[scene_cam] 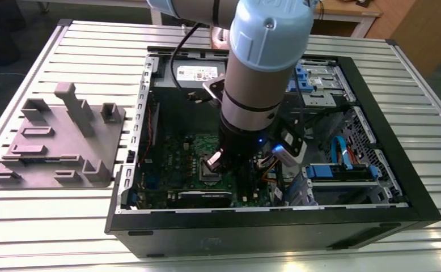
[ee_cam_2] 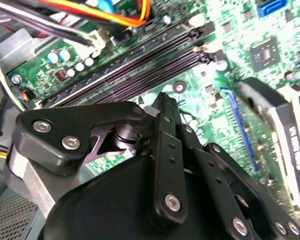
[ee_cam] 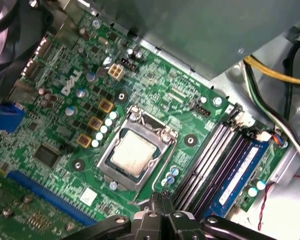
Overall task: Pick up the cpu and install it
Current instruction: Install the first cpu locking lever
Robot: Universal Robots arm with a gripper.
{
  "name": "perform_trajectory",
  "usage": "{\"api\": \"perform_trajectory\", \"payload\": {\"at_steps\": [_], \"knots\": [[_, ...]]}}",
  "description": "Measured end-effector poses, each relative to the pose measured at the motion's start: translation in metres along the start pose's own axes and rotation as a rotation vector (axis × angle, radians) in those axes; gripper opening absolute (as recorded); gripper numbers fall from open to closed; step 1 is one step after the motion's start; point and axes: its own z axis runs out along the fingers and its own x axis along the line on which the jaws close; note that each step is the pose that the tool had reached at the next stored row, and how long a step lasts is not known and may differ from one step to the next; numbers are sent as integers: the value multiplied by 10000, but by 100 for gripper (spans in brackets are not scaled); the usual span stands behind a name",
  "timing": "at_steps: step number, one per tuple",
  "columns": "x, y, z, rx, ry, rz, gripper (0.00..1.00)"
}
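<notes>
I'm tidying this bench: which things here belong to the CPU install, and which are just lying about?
Part of the job:
cpu, lying in the socket
green board
gripper, shut, near the socket

Just lying about:
grey tray
memory slots
yellow cables

table [scene_cam: 46, 226]: pale slatted metal | wooden furniture [scene_cam: 421, 28] behind (light brown)
</notes>
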Motion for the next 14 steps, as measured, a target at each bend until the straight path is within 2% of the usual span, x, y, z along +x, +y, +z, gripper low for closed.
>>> {"api": "perform_trajectory", "payload": {"at_steps": [6,14], "knots": [[29,37,0,25,10,247,10],[33,40,5,37,10,1414,10]]}}
